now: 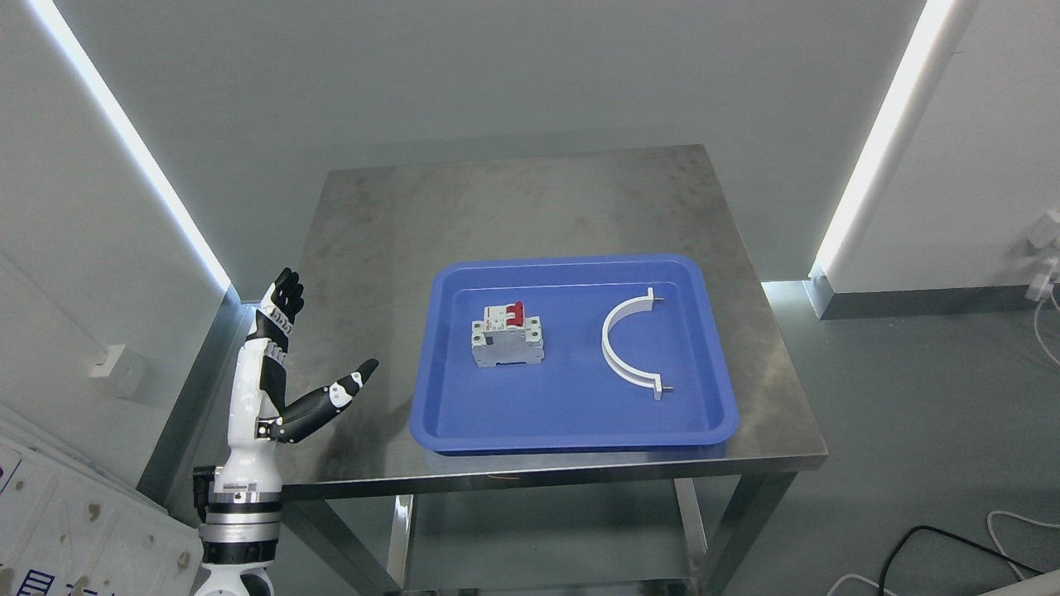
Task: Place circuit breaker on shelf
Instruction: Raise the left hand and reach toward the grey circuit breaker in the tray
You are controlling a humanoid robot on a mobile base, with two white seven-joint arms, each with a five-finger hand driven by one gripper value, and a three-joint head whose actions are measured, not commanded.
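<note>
A grey circuit breaker (pixel 508 334) with red switches lies in the left half of a blue tray (pixel 571 414) on a steel table (pixel 513 199). My left hand (pixel 319 348) is raised at the table's left edge, left of the tray and apart from it. Its fingers are spread, the thumb points toward the tray, and it holds nothing. My right arm is not in view.
A white half-ring clamp (pixel 627 343) lies in the tray's right half. A lower shelf shows under the table top (pixel 538 530). Cables lie on the floor at the lower right (pixel 952 555). Walls with light strips stand on both sides.
</note>
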